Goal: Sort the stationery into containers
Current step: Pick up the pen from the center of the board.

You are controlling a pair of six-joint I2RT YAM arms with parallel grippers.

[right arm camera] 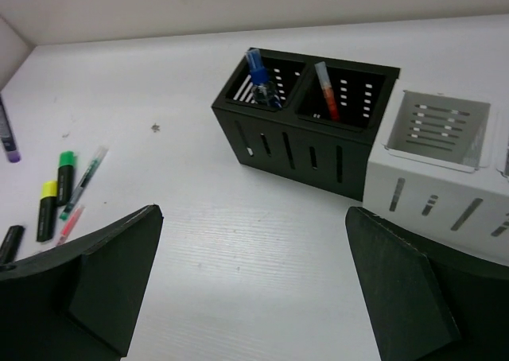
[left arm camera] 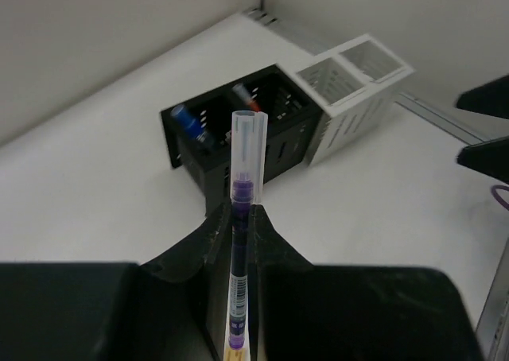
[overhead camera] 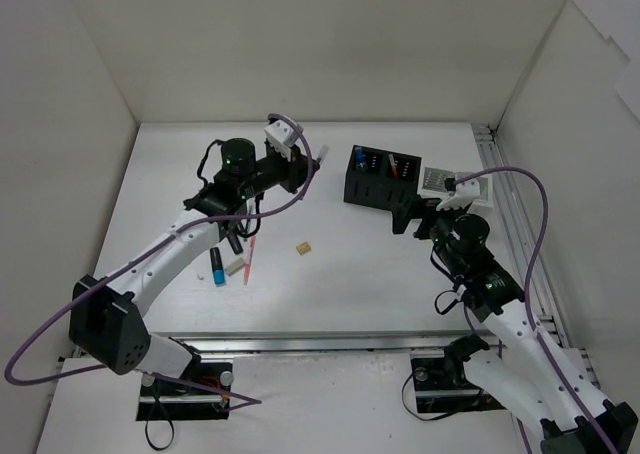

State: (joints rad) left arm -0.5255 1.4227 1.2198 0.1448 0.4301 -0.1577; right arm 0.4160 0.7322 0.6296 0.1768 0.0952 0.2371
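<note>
My left pincer is clamped tight on a purple pen w/ a clear cap. The pen is held up off the tabletop, cap end aimed at the black organizer, near it but not touching. My right pincer is spread wide, holding nothing, facing the black organizer & the white organizer, which sit side by side against each other. In the black one, a blue-capped bottle stands in one compartment and a red pen leans in the next, the one nearer the white organizer. Loose on the tabletop off to the left: green highlighter, yellow highlighter, thin clear pen, pink pen. The top view also shows a blue highlighter & a small beige eraser lying apart from the rest.
</note>
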